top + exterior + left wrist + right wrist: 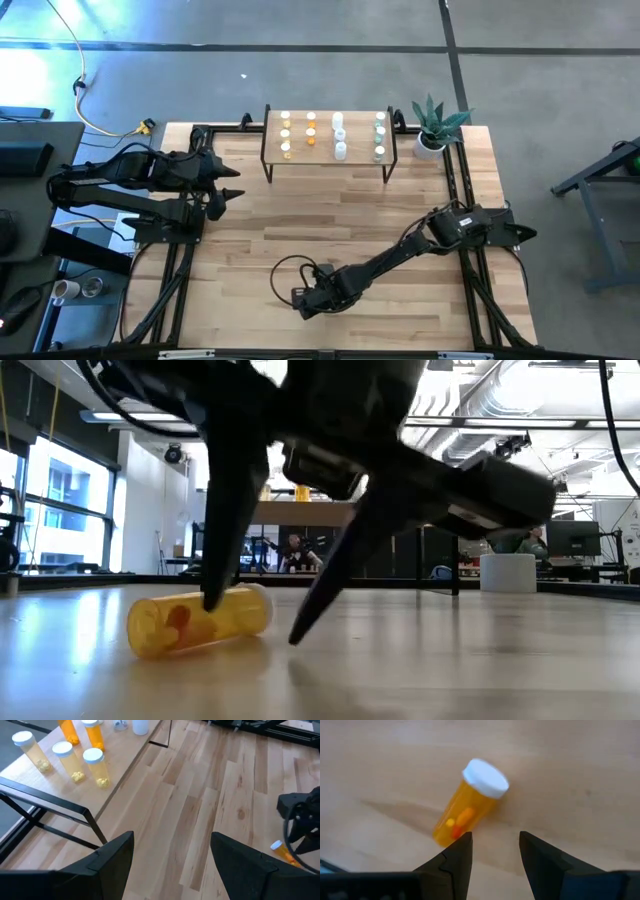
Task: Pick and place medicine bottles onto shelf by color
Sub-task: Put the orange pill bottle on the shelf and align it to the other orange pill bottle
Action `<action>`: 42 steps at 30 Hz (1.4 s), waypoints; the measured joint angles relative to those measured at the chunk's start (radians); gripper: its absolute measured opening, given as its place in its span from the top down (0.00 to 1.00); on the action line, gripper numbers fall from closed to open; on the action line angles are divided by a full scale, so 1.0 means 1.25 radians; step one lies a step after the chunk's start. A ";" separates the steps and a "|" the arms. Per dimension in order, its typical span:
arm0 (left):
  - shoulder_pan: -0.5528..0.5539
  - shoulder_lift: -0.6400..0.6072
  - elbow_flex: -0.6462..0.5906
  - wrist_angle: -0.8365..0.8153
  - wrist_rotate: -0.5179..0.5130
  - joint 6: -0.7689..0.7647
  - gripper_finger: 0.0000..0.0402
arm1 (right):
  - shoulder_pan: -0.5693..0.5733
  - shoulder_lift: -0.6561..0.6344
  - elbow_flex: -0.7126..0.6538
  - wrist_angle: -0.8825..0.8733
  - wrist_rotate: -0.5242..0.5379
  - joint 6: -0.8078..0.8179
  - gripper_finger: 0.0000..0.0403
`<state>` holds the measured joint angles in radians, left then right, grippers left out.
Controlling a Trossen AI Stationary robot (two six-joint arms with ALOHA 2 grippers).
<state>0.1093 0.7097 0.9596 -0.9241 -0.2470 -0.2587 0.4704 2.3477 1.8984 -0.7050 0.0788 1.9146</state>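
Fingers: right gripper (492,852) part-open, empty, beside lying orange bottle (469,805) | risk: I nudge it, it rolls.

Shelf (328,152) at the tabletop's (300,225) far edge, its front strip bare before four rows of upright bottles (340,150), potted plant (432,128) just right of shelf, wide bare tabletop between shelf and right gripper (302,302), orange bottle (470,805) lying just beside its parted jaws.
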 joint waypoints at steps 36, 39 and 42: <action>0.000 0.000 0.000 0.000 0.001 0.021 0.37 | -0.089 0.000 0.157 -0.045 -0.063 -1.183 0.62; 0.000 0.000 0.000 0.000 0.001 0.021 0.37 | -0.093 0.001 0.157 -0.044 -0.064 -1.298 0.62; 0.000 0.000 0.000 0.000 0.002 0.021 0.37 | -0.094 0.003 0.157 -0.050 -0.083 -1.398 0.62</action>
<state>0.1093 0.7097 0.9596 -0.9245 -0.2451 -0.2325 0.3523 2.3513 2.0942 -0.7673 -0.0248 0.1670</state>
